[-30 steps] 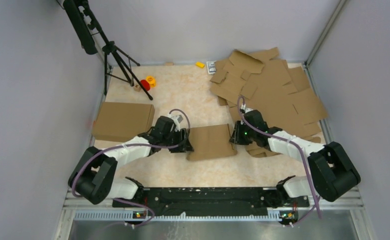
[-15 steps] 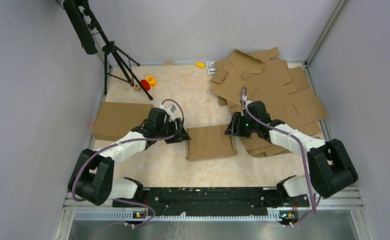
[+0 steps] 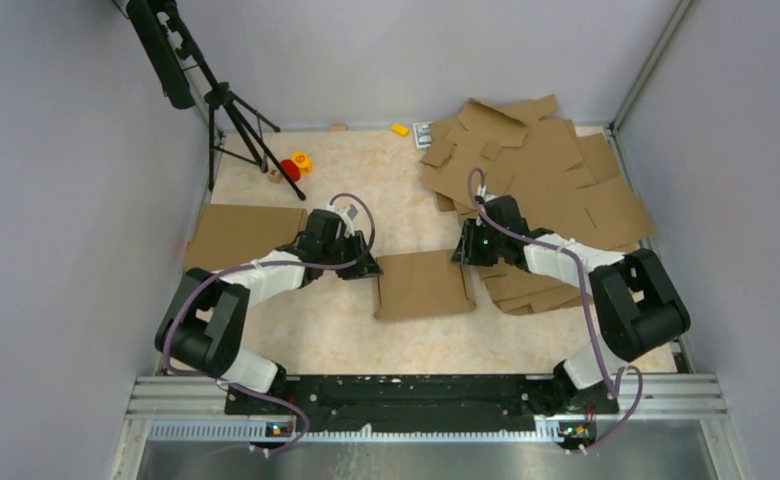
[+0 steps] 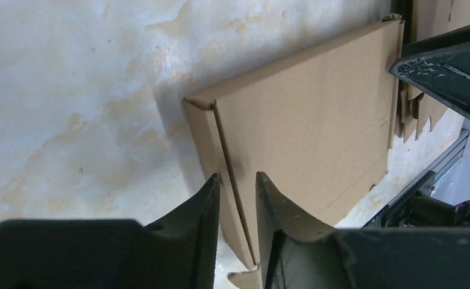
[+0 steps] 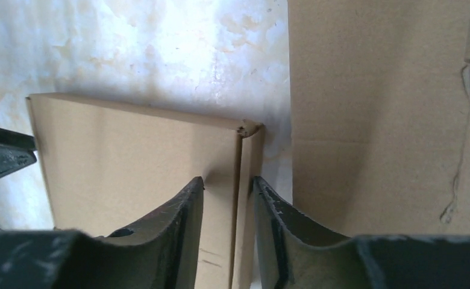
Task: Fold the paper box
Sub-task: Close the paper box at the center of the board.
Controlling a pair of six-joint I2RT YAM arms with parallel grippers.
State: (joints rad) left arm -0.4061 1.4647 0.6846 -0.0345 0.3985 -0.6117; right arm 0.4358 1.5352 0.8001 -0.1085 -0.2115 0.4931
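One paper box (image 3: 421, 285); left fingers (image 4: 208, 201), right fingers (image 5: 190, 205) each slightly parted astride edge, grip unclear.

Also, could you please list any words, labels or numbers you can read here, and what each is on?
None can be read.
The small black-and-white card at the far edge carries print too small to read.
The paper box and the cardboard pile show no print.

Closed, shallow brown paper box (image 3: 423, 285), lying flat
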